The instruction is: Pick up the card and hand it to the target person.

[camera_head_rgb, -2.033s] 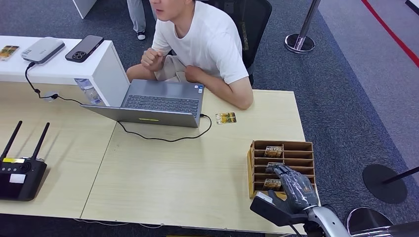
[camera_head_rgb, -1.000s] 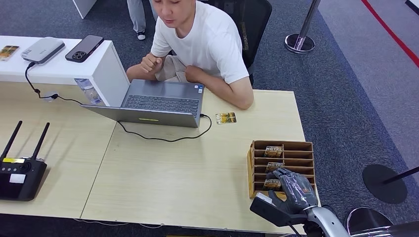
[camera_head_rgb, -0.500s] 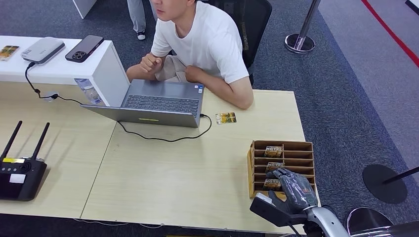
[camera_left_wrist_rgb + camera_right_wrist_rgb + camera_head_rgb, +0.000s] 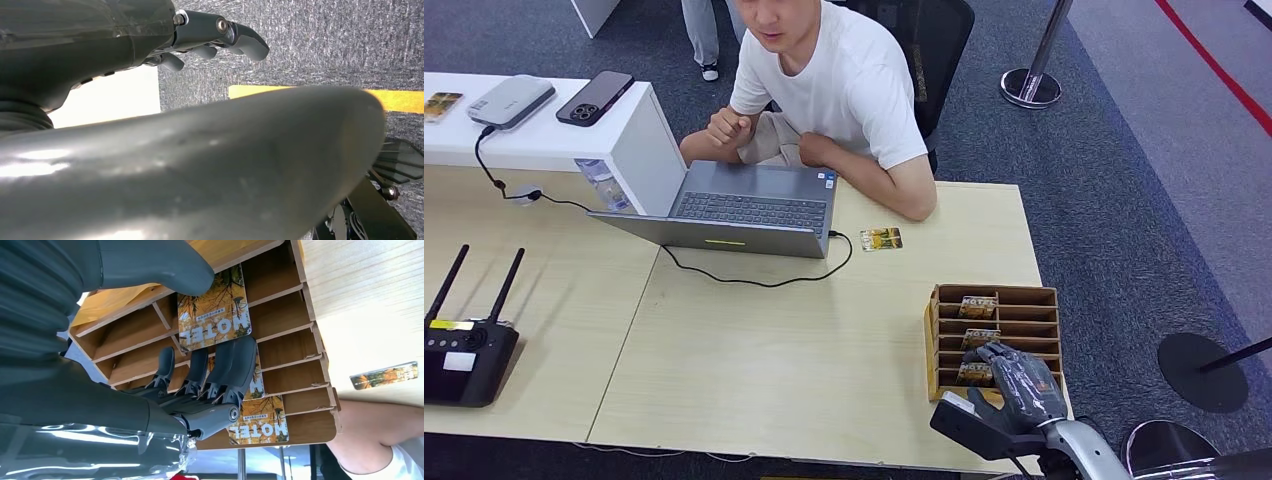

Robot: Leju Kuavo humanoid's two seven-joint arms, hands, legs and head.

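A wooden card rack [image 4: 1024, 312] stands at the table's right front corner with several "HOTEL" cards upright in its slots. My right hand [image 4: 1016, 385] reaches over its near end. In the right wrist view the thumb [image 4: 155, 265] and fingers [image 4: 225, 365] are on either side of one card [image 4: 214, 310] while it still sits in its slot of the rack [image 4: 295, 335]. Another card [image 4: 881, 238] lies flat on the table by the person's forearm. The person [image 4: 844, 85] in a white T-shirt sits across the table. My left hand [image 4: 125, 45] hangs over grey carpet, its fingers [image 4: 220, 32] apart, holding nothing.
An open laptop [image 4: 749, 210] with a black cable [image 4: 754, 282] sits before the person. A black remote controller stands at the front left. A white shelf [image 4: 639, 135] carries a phone [image 4: 594, 97]. Stanchion bases [image 4: 1031, 88] stand on the carpet to the right.
My right hand has stayed at the rack's near end and its fingers have curled in around the nearest card. The person shifted a little.
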